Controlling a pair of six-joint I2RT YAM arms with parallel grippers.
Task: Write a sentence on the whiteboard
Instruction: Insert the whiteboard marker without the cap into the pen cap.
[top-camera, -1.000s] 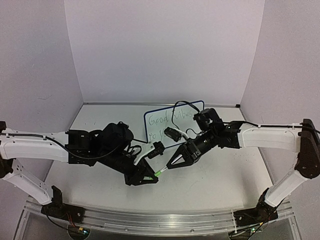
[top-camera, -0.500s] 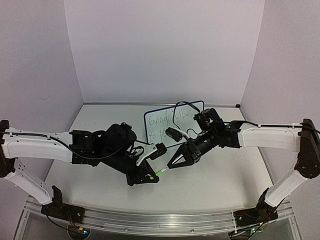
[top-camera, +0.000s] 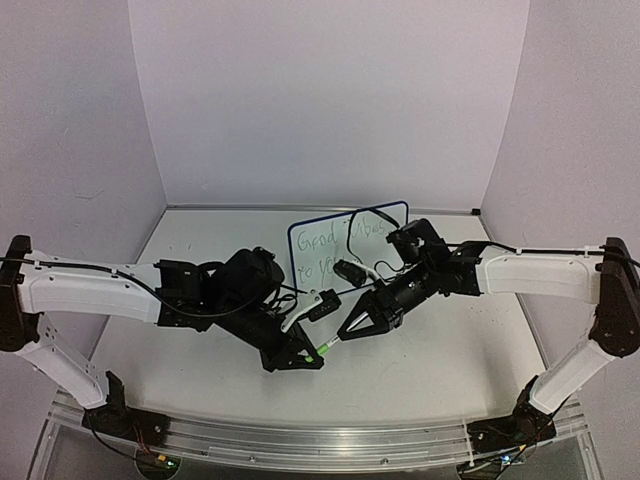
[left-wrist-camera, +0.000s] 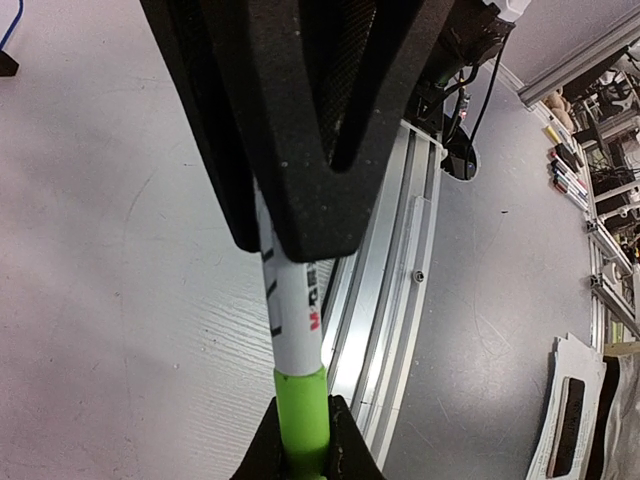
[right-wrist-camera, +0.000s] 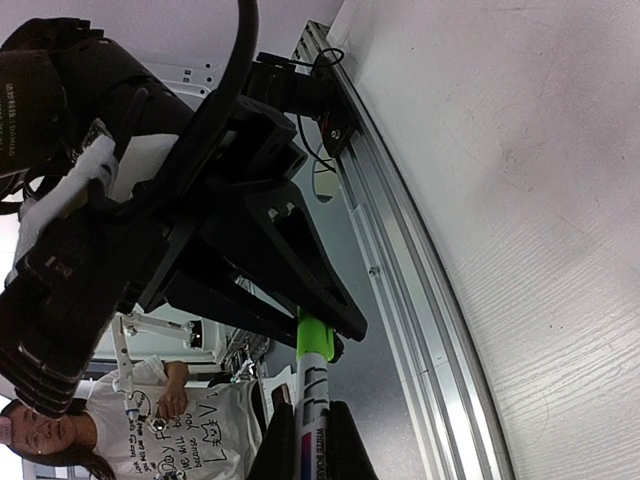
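Note:
The whiteboard (top-camera: 372, 246) stands upright at the table's back middle, with the green sentence (top-camera: 325, 242) partly hidden behind the right arm. In front of it both grippers meet above the table on a white marker (top-camera: 330, 345). My left gripper (top-camera: 312, 356) is shut on its green cap (left-wrist-camera: 300, 400), seen in the left wrist view (left-wrist-camera: 303, 445). My right gripper (top-camera: 347, 332) is shut on the white barrel (right-wrist-camera: 312, 395), seen in the right wrist view (right-wrist-camera: 308, 445). The cap sits on the marker's end (right-wrist-camera: 312, 340).
The white table (top-camera: 190, 250) is enclosed by pale walls on three sides. An aluminium rail (top-camera: 300, 440) runs along the near edge and shows in the left wrist view (left-wrist-camera: 400, 260). Both arms stretch inward across the table's middle.
The left arm has shifted right and a little nearer. The right gripper has dropped slightly toward it. The two grippers now stand closer together along the marker.

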